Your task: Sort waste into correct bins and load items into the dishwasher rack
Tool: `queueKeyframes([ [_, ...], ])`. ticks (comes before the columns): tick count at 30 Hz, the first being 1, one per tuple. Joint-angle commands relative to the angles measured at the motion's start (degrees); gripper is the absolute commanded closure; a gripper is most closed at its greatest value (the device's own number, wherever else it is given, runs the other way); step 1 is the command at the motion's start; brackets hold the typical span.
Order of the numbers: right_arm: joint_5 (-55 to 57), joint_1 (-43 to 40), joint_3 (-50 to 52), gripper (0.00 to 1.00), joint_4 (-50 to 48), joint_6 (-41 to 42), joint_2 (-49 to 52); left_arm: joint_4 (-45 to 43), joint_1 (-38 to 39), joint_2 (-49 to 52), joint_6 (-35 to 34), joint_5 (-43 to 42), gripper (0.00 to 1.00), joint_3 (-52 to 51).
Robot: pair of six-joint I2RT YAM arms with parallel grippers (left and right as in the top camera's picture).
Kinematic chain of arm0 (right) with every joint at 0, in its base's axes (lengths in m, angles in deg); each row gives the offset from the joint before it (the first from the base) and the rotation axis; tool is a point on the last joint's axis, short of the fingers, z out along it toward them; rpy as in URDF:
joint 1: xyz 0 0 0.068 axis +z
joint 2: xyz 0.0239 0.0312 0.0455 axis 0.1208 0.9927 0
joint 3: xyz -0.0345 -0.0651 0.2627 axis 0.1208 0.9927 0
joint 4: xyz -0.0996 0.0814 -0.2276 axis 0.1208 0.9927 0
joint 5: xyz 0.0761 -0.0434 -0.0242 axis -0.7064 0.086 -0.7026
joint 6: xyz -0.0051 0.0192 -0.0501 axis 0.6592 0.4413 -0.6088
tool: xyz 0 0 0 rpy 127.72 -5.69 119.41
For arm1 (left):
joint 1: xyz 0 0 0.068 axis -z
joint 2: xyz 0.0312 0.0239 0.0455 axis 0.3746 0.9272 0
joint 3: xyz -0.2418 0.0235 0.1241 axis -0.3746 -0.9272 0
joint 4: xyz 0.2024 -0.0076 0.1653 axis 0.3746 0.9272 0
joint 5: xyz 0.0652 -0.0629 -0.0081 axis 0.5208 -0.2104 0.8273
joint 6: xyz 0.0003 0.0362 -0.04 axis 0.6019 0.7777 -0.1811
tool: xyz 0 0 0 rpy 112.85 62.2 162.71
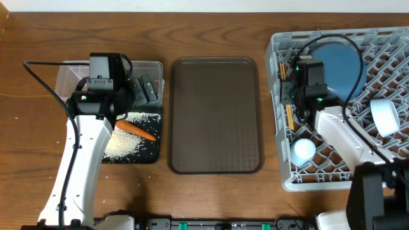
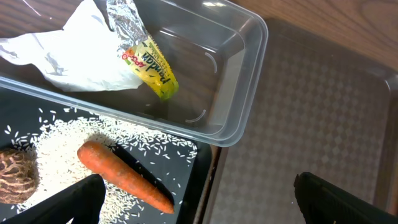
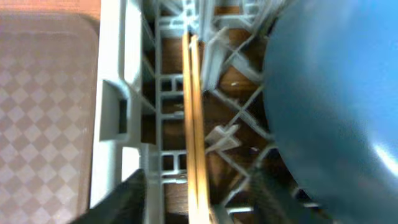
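My left gripper (image 2: 199,208) hangs open over the seam between the black tray (image 2: 198,163) and the brown serving tray. On the black tray lie a carrot (image 2: 118,174), rice (image 2: 56,146) and a brown lump (image 2: 15,177). The clear tub (image 2: 242,106) holds a white napkin (image 2: 68,56) and a green-yellow wrapper (image 2: 149,62). My right gripper (image 3: 199,202) is inside the left side of the dishwasher rack (image 1: 281,172). Its jaws stand apart on either side of the chopsticks (image 3: 194,124), which lie on the lattice, with gaps showing. The blue plate (image 1: 342,64) stands in the rack.
The dark brown serving tray (image 1: 215,115) lies between the bins and the rack. Two small pale cups (image 1: 383,115) (image 1: 304,150) sit in the rack. The rack's left wall (image 3: 118,93) is close beside my right fingers, and the plate (image 3: 336,106) is on their other side.
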Motion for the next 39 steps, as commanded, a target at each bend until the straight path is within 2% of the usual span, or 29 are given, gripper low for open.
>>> queueKeyframes([
  [1,-1.51,0.02,-1.9,0.24,-1.49,-0.33,-6.47,0.17,-0.11,0.28,0.24,0.26,0.02,-0.33],
  [2,-1.51,0.02,-1.88,0.03,-2.34,-0.33,-8.04,0.17,-0.11,0.28,0.24,0.28,0.02,-0.33],
  [3,-1.49,0.02,-1.88,0.01,-2.91,-0.33,-9.31,0.17,-0.11,0.28,0.24,0.28,0.02,-0.33],
  [12,-1.7,0.13,-1.88,0.01,-2.6,-0.31,-13.62,0.17,-0.11,0.28,0.24,0.28,0.02,-0.33],
  [26,-1.66,0.13,-1.88,0.01,8.28,-0.35,-13.62,0.17,-0.11,0.28,0.24,0.28,0.02,-0.33],
  [34,-0.37,0.02,-1.64,0.01,18.64,-0.57,-14.19,0.17,-0.11,0.28,0.24,0.26,0.02,-0.33],
  [39,3.28,-0.02,0.07,0.01,17.22,-2.69,-20.24,0.17,-0.11,0.28,0.24,0.26,0.02,-0.33],
])
